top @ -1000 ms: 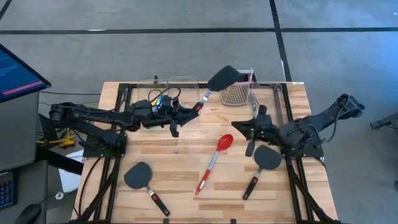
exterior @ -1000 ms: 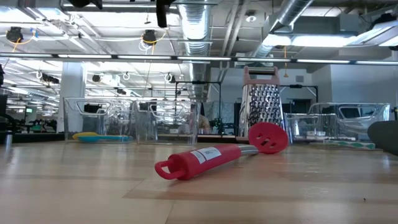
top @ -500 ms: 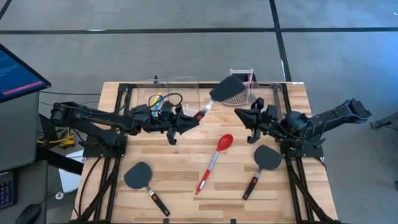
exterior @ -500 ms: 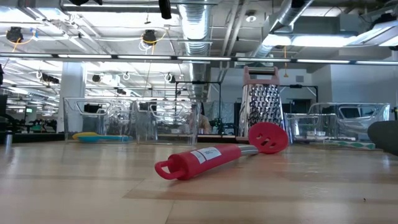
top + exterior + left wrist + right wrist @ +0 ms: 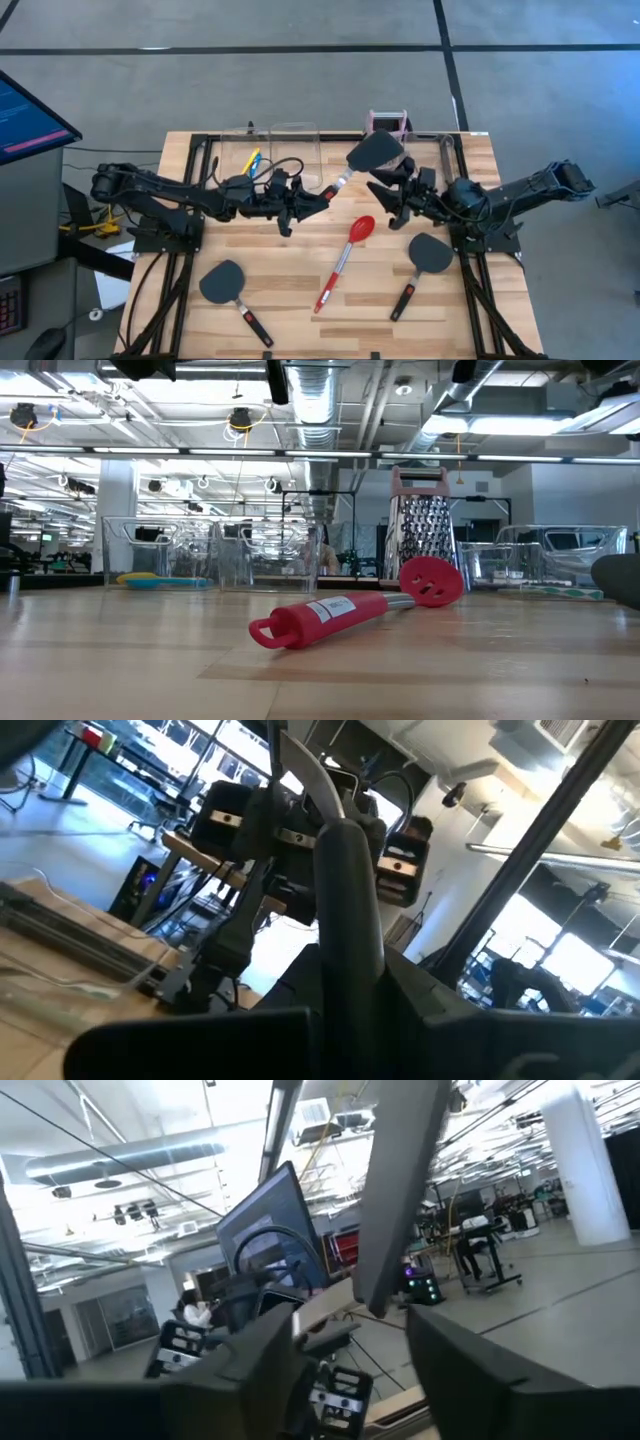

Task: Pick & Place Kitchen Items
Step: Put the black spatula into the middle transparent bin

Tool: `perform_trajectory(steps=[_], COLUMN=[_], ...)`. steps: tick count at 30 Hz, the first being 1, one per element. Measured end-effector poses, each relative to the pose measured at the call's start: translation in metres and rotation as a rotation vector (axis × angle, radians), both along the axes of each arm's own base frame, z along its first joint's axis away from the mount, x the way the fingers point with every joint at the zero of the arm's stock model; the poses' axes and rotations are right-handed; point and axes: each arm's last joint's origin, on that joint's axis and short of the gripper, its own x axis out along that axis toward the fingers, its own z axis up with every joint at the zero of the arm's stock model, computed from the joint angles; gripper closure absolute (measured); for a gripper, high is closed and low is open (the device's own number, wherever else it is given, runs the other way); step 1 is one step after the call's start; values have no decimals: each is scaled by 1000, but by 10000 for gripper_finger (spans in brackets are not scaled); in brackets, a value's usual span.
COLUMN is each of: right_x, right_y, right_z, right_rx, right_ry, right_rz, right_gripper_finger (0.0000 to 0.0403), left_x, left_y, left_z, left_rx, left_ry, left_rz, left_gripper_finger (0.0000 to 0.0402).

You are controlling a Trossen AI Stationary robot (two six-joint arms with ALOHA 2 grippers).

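Note:
My left gripper (image 5: 313,197) is over the table's middle, shut on a black spatula (image 5: 372,153) with a black-red handle. The spatula's blade hangs high above the back bins. My right gripper (image 5: 386,197) stands open just right of it. In the right wrist view the spatula's blade (image 5: 398,1190) shows edge-on, up between the two fingers and apart from them. A red spoon (image 5: 345,262) and two more black spatulas (image 5: 225,285) (image 5: 425,260) lie flat on the wood. My left gripper pinches the spatula's handle (image 5: 345,910) between its two fingers, and a red part (image 5: 325,190) shows at the handle's blade end. The fingers come level from the table's left and lie along the handle. The spatula is lifted clear, slanting up toward the far right.
Clear bins (image 5: 290,140) line the far edge. One holds small yellow and blue spoons (image 5: 250,160). A pink-topped grater (image 5: 420,525) stands at the back, under the raised blade. The red spoon (image 5: 350,610) lies in the middle of the near part.
My left gripper has carried the spatula toward the table's right, and the blade has swung right and a little nearer. My right gripper has moved a little toward the back and opened.

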Motion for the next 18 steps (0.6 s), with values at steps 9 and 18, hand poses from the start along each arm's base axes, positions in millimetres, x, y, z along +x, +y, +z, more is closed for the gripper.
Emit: perform_trajectory(steps=[9,18], right_x=[1,0], right_y=[-11,-17], right_z=[1,5], right_rx=[3,3], right_ry=[-10,-54], right_rz=[-52,-75], right_gripper_finger=[144,203], left_x=[4,9], left_y=[0,-1], left_z=[-5,-14], left_rx=[-14,-37], left_ry=[14,44], left_rz=[-4,-8], left_gripper_finger=[377,377])
